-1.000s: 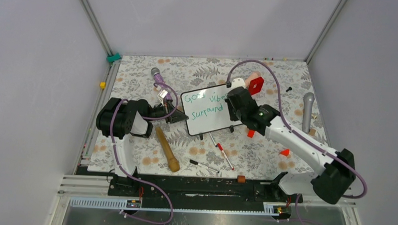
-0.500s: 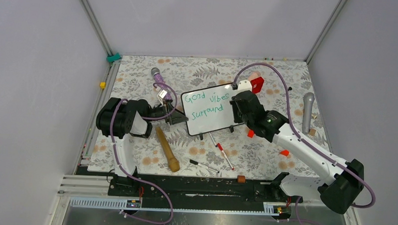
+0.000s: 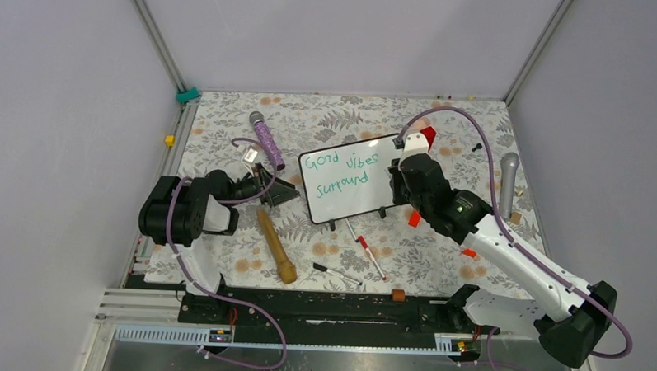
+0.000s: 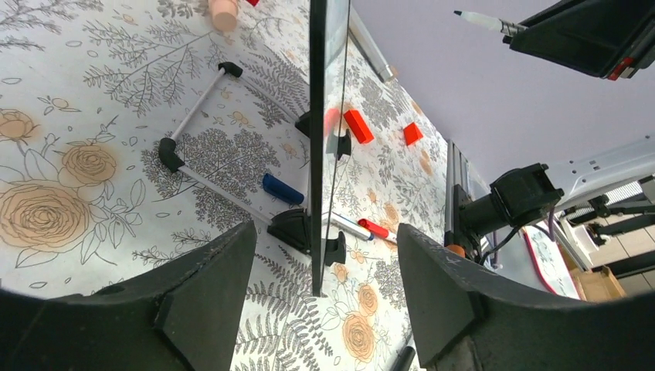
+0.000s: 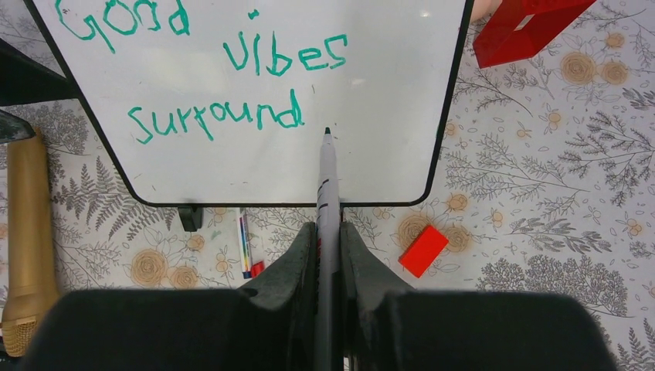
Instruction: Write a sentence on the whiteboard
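The whiteboard (image 3: 346, 179) stands free just beyond the jaws of the open left gripper (image 4: 324, 267), so the right gripper (image 5: 327, 239), pinching the marker (image 5: 326, 178), should press softly after the sentence (image 5: 216, 120)

A robotics lab test cell: plain grey walls (image 3: 347, 38) and aluminium posts (image 3: 157, 39) stand beyond the right pincer (image 5: 327, 236); a black mounting rail (image 3: 337, 304) lies behind it.

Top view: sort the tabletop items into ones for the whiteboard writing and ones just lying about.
For the job: whiteboard, sentence, marker.
Lying about: gold microphone, purple microphone, grey microphone, red block, red-capped pen, black pen.
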Motion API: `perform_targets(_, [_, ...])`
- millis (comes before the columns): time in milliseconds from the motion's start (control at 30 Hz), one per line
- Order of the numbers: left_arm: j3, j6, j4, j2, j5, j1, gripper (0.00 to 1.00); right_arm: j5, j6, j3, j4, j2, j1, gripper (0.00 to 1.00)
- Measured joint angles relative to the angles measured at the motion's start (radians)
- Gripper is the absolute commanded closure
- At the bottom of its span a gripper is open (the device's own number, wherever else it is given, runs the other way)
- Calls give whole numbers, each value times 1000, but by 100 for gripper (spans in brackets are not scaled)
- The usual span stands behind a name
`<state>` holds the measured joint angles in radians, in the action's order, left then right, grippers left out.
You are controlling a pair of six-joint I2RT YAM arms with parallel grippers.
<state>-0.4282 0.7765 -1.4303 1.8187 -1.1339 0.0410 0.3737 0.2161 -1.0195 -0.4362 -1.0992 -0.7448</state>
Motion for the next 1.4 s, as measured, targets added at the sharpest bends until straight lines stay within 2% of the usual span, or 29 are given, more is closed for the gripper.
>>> perform_targets(67, [20,10,0,-34,5,-18,23,-1,2,4,0,18,0,100])
perform_targets(267, [56,82,0,-148,19,-40,17,-8,17,11,0,40,0,100])
perform_targets(433, [93,169,0,-247,35,-63,9,-39,32,18,0,43,0,100])
perform_targets(633, [93,319,48,-411,38,-68,6,-80,57,30,1,89,1,100])
perform_targets(733, [79,286,245,-587,41,-68,4,-87,69,42,4,119,1,100])
perform_targets(767, [61,246,362,-650,45,-68,4,-88,71,48,4,129,1,100])
perform_targets(833, [-21,102,710,-782,73,-68,3,-89,76,55,4,143,1,100])
perform_targets(900, [-120,-33,993,-859,106,-68,1,-89,79,61,4,156,1,100])
perform_targets(967, [-208,-139,1210,-909,130,-68,1,-90,82,68,7,166,2,100])
perform_targets(1067, [-284,-237,1422,-944,134,-71,1,-98,87,73,9,175,2,100])
perform_targets(1200, [-296,-291,1617,-959,159,-73,1,-105,88,76,11,181,2,100])
perform_targets(1267, [-296,-314,1704,-996,217,-73,1,-106,88,77,16,183,2,100])
perform_targets(1400, [-331,-355,1881,-1149,420,-74,1,-107,88,77,26,185,2,100])
